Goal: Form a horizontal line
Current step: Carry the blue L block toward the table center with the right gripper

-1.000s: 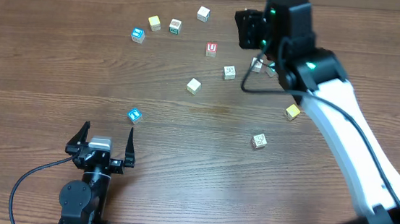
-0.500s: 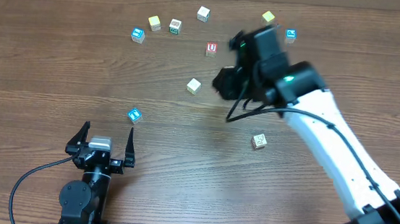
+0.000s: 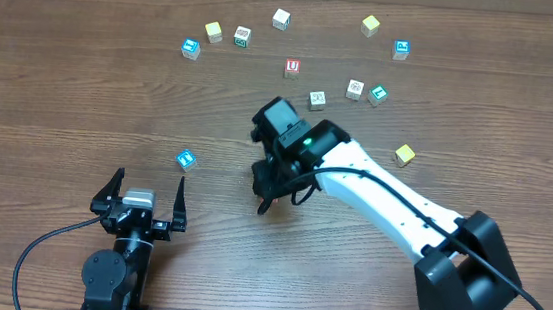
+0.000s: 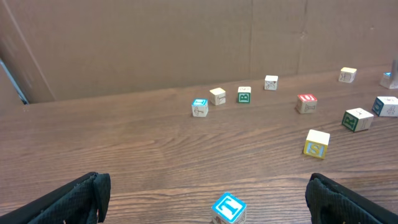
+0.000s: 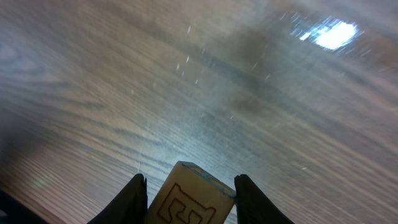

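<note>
Brown wood-grain counter (image 3: 62, 86), scattered small wooden letter cubes (image 3: 292, 67), right gripper (image 5: 191, 180) clamped on tan square-edged cube (image 5: 186, 202), left gripper (image 3: 150, 179) spread wide, empty

On the wooden table (image 3: 62, 86) sit a far yellow cube (image 3: 370, 25) and a nearer yellow cube (image 3: 404, 154), well apart; a seemingly cardboard wall (image 4: 155, 43) stands behind

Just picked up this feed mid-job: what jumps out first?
The right arm reaches to the middle of the table, its right hand low over the wood and shut on a tan lettered cube. The left hand sits open at the near edge, a blue-topped cube just beyond it. The other cubes lie scattered apart across the far side; no line is formed yet.
</note>
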Available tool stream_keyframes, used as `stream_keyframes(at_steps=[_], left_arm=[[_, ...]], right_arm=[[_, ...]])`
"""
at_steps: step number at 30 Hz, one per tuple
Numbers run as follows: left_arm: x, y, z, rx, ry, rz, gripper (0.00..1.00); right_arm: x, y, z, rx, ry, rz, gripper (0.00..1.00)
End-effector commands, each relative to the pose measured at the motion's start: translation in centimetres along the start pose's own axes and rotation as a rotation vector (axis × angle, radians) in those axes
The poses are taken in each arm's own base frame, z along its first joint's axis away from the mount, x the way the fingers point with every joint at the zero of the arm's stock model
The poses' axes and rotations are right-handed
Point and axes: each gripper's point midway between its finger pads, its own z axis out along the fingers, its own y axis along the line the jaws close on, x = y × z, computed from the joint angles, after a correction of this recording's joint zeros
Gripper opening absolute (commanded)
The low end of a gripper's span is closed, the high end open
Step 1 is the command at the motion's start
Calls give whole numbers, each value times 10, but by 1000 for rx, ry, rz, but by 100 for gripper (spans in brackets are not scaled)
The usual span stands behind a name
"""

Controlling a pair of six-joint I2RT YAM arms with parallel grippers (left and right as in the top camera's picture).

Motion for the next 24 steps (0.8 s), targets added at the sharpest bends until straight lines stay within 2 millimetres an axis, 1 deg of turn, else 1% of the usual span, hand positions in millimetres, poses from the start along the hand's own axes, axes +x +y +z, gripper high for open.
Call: stream_keyframes(at_steps=[1,4,6,13,15,18,24], left_arm=[[0,2,0,-10,-6,19,100],[0,2,0,-10,-6,19,99],[0,2,0,-10,-6,19,100],[0,2,0,-10,-6,19,99],[0,2,0,-10,-6,19,100],[0,2,0,-10,-6,19,100],[0,2,0,-10,-6,19,100]], right_arm=[[9,1,11,4,23,-19,33],[15,1,15,7,40,-22,33],[16,1,16,8,43,-22,33],[19,11,18,0,45,-48,34],[18,10,18,6,40,-49,37],[15,4,19,37,26,-45,37],[18,0,28,50,50,-40,37]])
